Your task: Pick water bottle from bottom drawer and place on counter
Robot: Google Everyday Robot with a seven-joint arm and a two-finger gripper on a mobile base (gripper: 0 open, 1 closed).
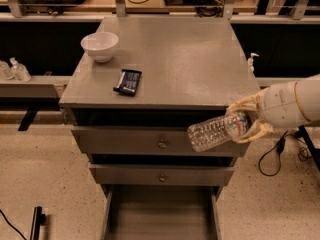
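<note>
On the far-left part of the counter (190, 59) sits a white bowl (100, 45). Nearer the counter's front edge, also on its left side, a dark flat packet (128, 81) lies on its face. Both keep to that side, so the broad right half of the counter looks like the natural place to set something down.

Below the counter's front edge, at the foot of the cabinet, the bottom drawer (160, 214) stands pulled out. Open like that, it gives reach into its grey tray.

The water bottle (217, 130) is out of that drawer. It hangs in the air just under the counter's front-right corner, in front of the upper drawer face. It lies nearly on its side, base to the left and slightly low.

The gripper (241, 124) is just off the counter's front-right corner, reaching in from the right. Its pale fingers (245, 104) are clenched around the bottle at the label and neck end. Held there, the ribbed body sticks out free, which I judge leaves room to swing it up over the counter's edge.

The lift is still under way and the placing is not yet made. The bottle has to clear the counter's lip first.
</note>
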